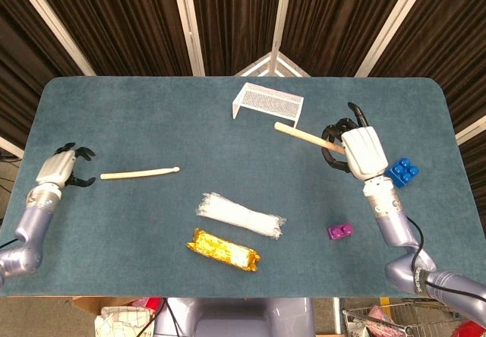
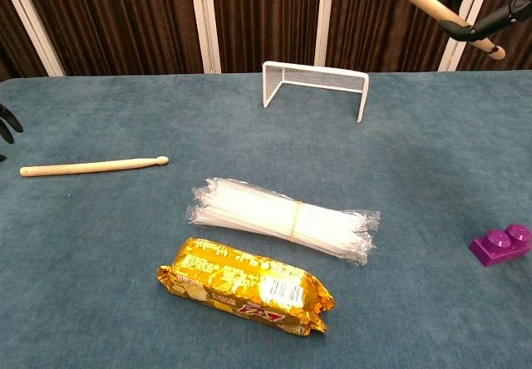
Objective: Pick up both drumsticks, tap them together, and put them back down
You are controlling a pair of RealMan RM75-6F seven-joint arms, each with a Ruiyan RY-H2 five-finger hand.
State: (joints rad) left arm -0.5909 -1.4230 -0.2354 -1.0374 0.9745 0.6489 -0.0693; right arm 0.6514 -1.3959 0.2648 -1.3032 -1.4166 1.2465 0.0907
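So the pick-up is half done, I judge. The right hand holds one drumstick aloft near the desk's right edge. The other stick lies near the left edge, the left hand just beside its butt, fingers spread and empty. Next, it must close around that butt.

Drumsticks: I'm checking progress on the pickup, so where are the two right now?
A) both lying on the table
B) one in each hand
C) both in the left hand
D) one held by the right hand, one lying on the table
D: the right hand grips one drumstick in the air, while the other drumstick lies on the table beside the empty left hand.
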